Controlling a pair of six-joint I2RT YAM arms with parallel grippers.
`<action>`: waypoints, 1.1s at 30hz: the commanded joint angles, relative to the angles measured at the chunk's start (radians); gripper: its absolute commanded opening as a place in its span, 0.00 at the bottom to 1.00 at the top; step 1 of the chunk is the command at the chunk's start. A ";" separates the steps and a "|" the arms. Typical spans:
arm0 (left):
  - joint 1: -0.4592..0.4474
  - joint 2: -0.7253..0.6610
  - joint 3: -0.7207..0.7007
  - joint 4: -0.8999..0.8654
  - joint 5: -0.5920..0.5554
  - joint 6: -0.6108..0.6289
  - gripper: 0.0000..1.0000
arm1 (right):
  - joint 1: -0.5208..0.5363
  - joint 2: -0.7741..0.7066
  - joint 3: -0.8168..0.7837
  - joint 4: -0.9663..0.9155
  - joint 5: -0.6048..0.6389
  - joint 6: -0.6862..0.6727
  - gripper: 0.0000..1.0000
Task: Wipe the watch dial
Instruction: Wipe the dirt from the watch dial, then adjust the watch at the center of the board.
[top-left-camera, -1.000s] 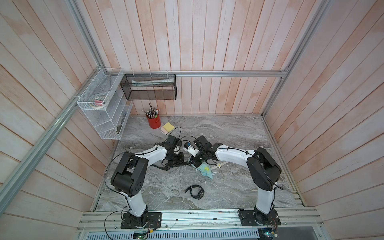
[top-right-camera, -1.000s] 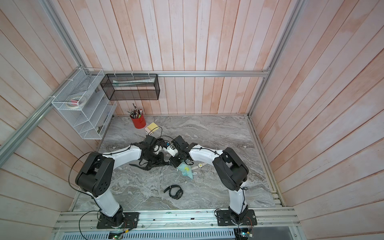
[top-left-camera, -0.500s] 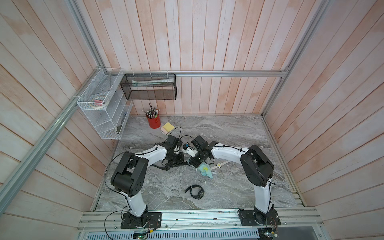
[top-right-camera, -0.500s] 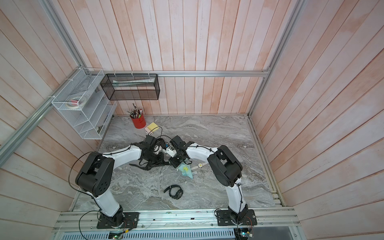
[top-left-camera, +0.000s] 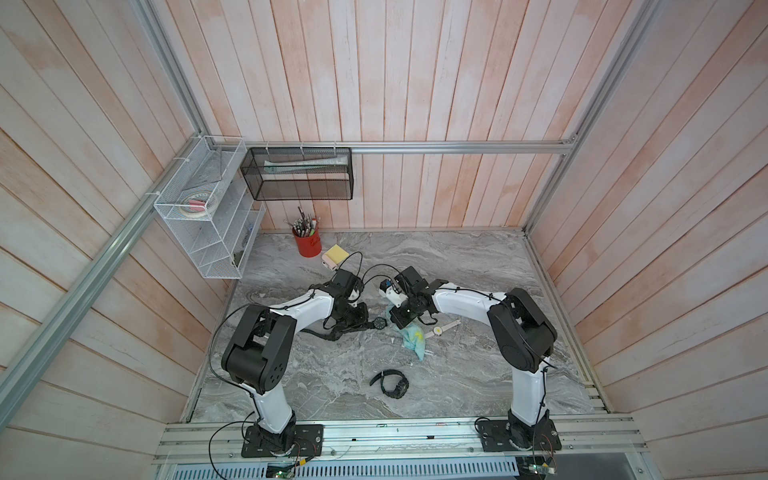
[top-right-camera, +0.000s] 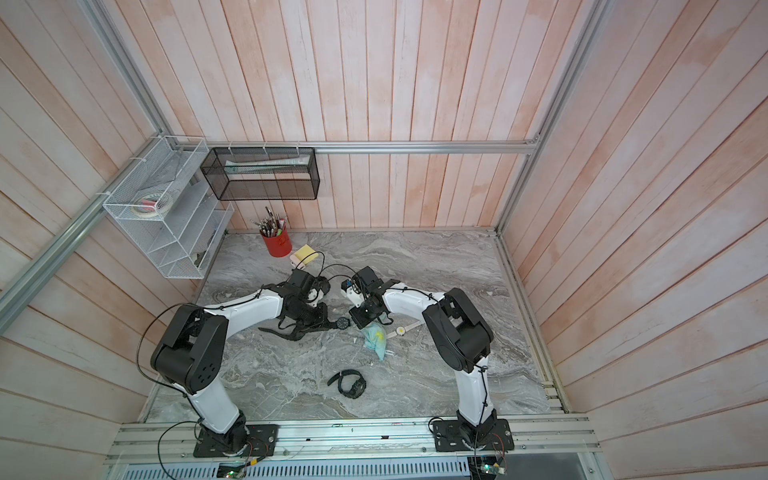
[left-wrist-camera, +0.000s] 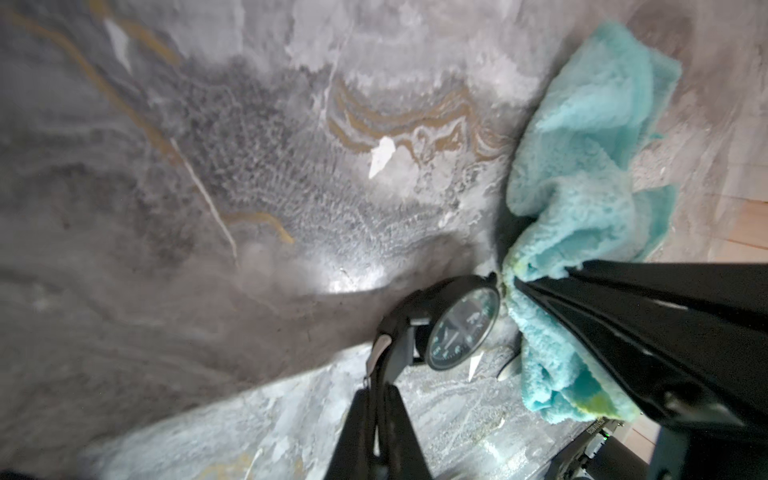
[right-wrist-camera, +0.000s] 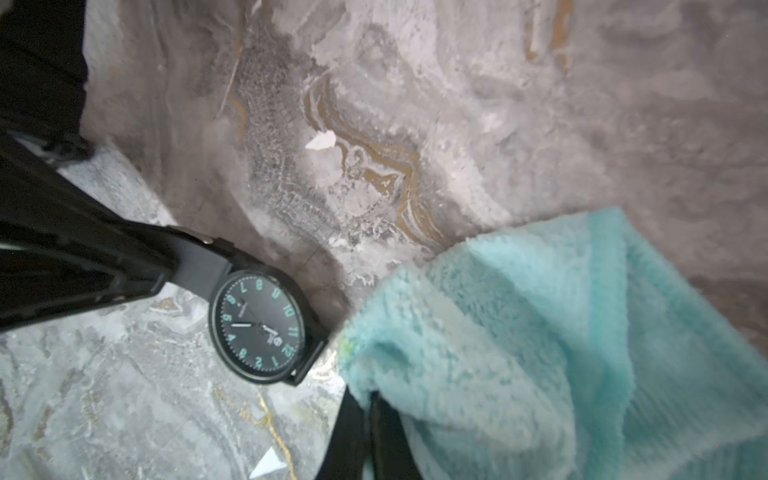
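Note:
My left gripper (left-wrist-camera: 380, 386) is shut on the strap of a black watch (top-left-camera: 380, 322), holding it just above the marble table. Its dark dial with teal numerals (right-wrist-camera: 259, 326) shows uncovered in both wrist views. My right gripper (right-wrist-camera: 370, 399) is shut on a fluffy teal cloth (right-wrist-camera: 519, 332). The bunched edge of the cloth sits right beside the watch case, on the side away from the left fingers. In both top views the two grippers meet at the table's middle, the cloth (top-right-camera: 376, 338) trailing down onto the table in front of the right gripper (top-left-camera: 399, 320).
A white-strapped watch (top-left-camera: 440, 329) lies just right of the cloth. Another black watch (top-left-camera: 390, 383) lies nearer the front edge. A red pen cup (top-left-camera: 307, 243) and yellow sticky notes (top-left-camera: 336, 254) stand at the back left, under a white wire rack (top-left-camera: 208, 224) and black mesh basket (top-left-camera: 299, 174).
The right arm's elbow swung a little to the left and back again, the cloth staying at the watch. The left arm has held still with the watch.

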 joint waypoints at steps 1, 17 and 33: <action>-0.002 0.024 0.066 -0.020 -0.049 0.035 0.11 | -0.001 -0.071 0.047 0.008 0.056 0.025 0.00; 0.003 0.172 0.239 -0.094 -0.127 0.057 0.27 | -0.073 -0.307 -0.021 -0.035 0.193 0.020 0.00; -0.053 -0.040 0.252 -0.292 -0.260 -0.054 0.69 | -0.078 -0.430 -0.034 0.093 0.243 0.038 0.00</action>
